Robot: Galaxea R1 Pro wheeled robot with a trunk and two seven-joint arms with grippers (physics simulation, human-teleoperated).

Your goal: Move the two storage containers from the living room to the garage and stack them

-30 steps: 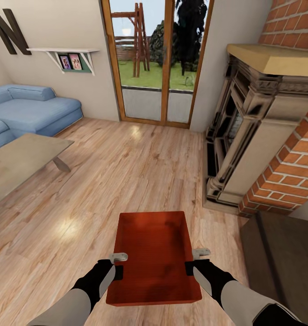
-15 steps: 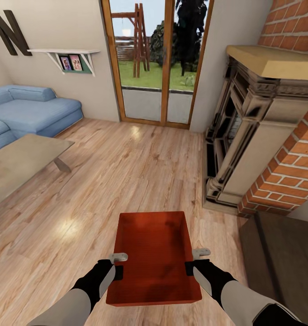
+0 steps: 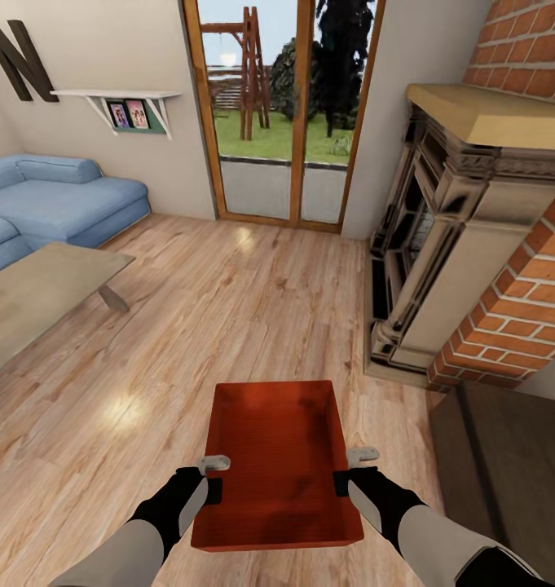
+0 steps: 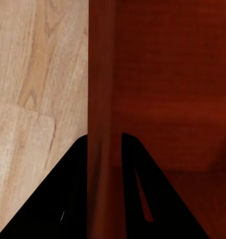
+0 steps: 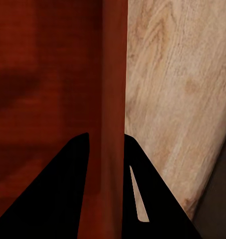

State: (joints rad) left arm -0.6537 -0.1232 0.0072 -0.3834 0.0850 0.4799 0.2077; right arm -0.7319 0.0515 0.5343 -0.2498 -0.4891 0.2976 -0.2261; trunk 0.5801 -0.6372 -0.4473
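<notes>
While each pincer, left and right, pinches a side wall, the storage container hangs over the wood floor. A sharp turn near the fireplace could probably twist it loose.

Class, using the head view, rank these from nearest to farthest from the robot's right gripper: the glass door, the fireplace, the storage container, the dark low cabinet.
1. storage container: its right wall is clamped in the right gripper.
2. dark low cabinet: on the robot's right.
3. fireplace: ahead on the right.
4. glass door: at the far wall, straight ahead.
</notes>
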